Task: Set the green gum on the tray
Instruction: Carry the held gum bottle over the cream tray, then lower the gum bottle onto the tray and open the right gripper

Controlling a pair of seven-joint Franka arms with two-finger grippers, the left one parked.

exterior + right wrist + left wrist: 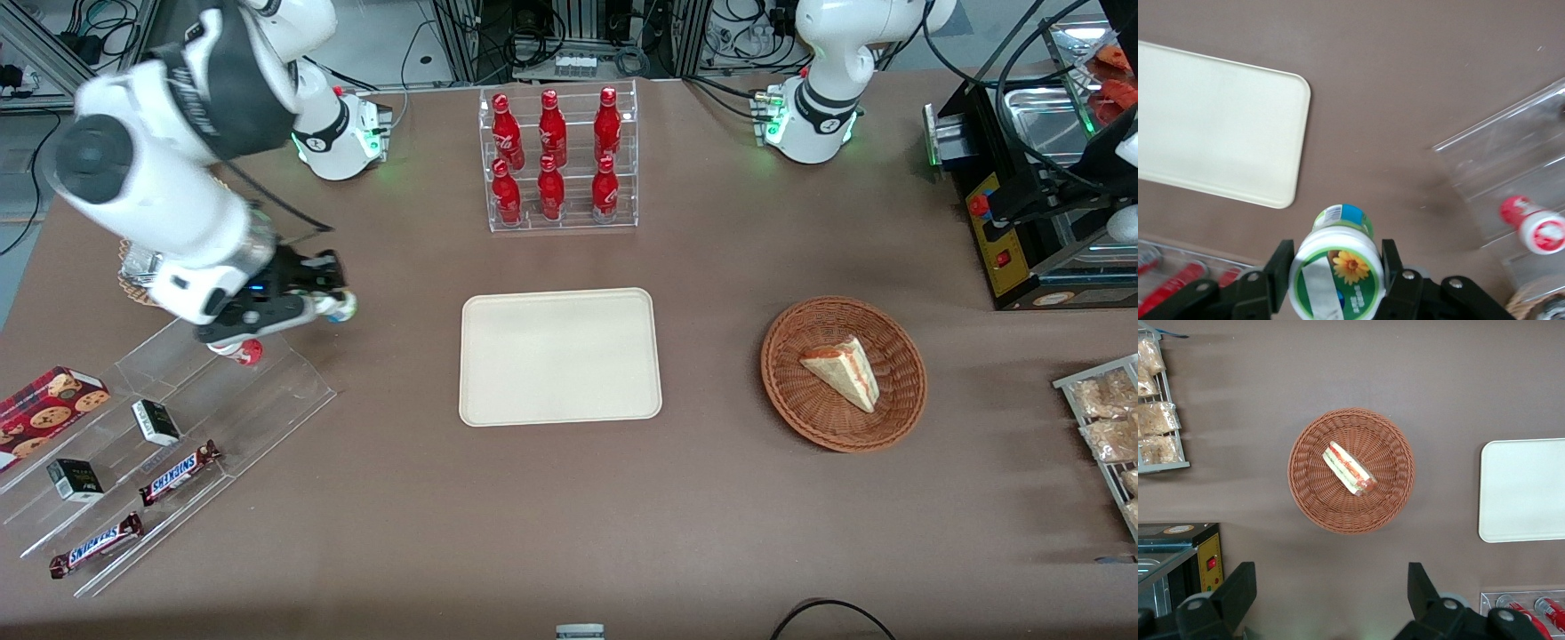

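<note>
Currently the gripper (1336,283) has the green gum (1337,267) clamped between its fingers (1279,265), one pad on each side of the bottle just below the lid. The wrist view looks down on the lid: white top, green rim, flower print and a strip of white tape. In the front view the gripper (331,300) hangs above the desk (569,498) at the working arm's end, and the green gum (340,307) shows only as a small green-white tip at the end of the fingers. It is clear of the desk surface, not resting on anything.

The tray (560,356) lies flat mid-desk, well apart from the gripper, and is bare. In the wrist view one rounded corner of the tray (1218,127) sits near the held bottle with brown desk between them.

The red-lidded bottle (242,352) lies on the clear acrylic stepped rack (169,427), just beside the gripper and nearer the front camera. The rack also carries two Snickers bars (180,473), two small dark boxes (156,421) and a cookie pack (49,402).

An acrylic stand of red bottles (557,160) stands farther from the front camera than the tray. A wicker basket (843,373) with a sandwich wedge (843,371) sits toward the parked arm's end.
</note>
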